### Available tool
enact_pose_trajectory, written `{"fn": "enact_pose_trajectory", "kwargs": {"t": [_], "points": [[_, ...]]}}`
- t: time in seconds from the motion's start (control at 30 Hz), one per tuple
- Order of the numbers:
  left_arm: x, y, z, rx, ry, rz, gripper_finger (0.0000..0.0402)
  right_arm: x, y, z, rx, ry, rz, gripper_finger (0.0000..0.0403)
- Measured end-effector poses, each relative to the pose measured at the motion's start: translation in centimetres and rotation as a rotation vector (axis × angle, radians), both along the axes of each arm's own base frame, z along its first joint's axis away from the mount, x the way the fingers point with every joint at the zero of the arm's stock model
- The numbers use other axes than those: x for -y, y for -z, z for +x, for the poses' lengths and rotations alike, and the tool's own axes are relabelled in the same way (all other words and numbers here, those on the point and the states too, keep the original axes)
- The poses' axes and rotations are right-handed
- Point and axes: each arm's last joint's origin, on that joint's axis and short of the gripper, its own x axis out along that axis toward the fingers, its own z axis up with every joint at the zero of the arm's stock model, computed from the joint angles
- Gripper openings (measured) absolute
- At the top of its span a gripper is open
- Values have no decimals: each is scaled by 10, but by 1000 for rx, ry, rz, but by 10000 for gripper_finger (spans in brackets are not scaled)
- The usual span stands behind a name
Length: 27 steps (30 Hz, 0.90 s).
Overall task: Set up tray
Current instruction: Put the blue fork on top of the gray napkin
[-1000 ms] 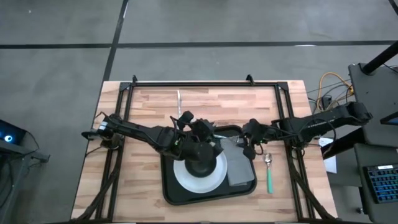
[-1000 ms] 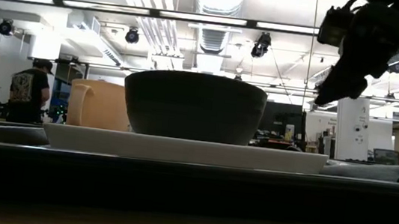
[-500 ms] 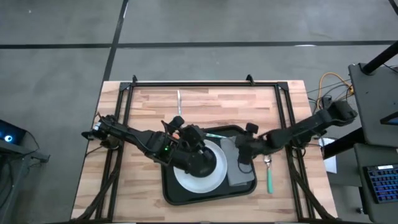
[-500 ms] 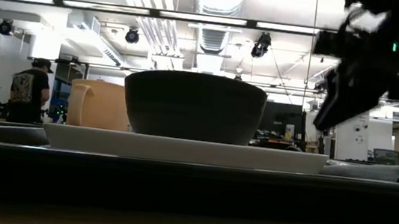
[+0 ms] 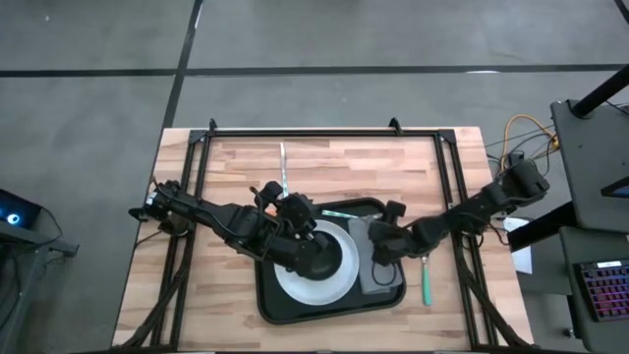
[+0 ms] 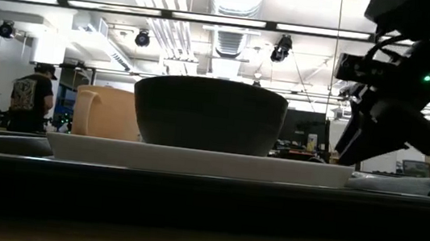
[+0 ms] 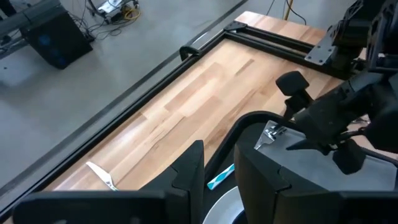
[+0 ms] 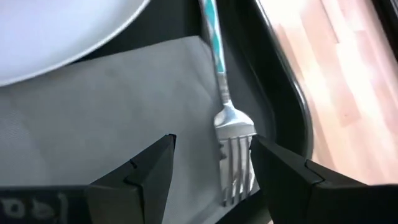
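Observation:
The black tray (image 5: 265, 295) lies on the wooden table, holding a white plate (image 5: 334, 285) with a dark bowl (image 5: 322, 258) standing on it. A grey napkin (image 5: 378, 280) lies flat in the tray's right part. A teal-handled fork (image 8: 214, 43) rests with its tines (image 8: 235, 163) on the napkin. My right gripper (image 8: 214, 142) is open and low over the napkin, its fingers on either side of the tines. My left gripper (image 5: 293, 224) is open, above the bowl's far-left side. In the low view the bowl (image 6: 209, 113) stands free on the plate (image 6: 194, 160).
A green-handled spoon (image 5: 426, 280) lies on the table right of the tray. A pale knife (image 5: 283, 162) lies near the far edge. A tan mug (image 6: 106, 112) stands behind the bowl on its left. A black frame (image 5: 314, 131) borders the table. A person (image 6: 31, 98) stands far off.
My right gripper has come down over the napkin and the fork's tines. My left gripper has shifted slightly toward the left and near side, still above the bowl. The bowl and plate have stayed put.

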Motion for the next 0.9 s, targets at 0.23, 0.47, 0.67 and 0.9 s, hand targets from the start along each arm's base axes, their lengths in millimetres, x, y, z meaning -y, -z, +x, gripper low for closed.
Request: {"fn": "enact_pose_trajectory", "kwargs": {"t": [0.23,0.47,0.67,0.9], "points": [[3,0,-1,0,10,0,70,-2,18,4,-47,-13,-24,201],[8,0,-3,0,23,0,70,0,23,6,-63,-7,-41,183],[10,0,-4,-2,30,1,70,3,1,4,20,-4,-46,158],[12,0,-5,-3,38,3,70,6,-5,2,34,-4,-74,145]]}}
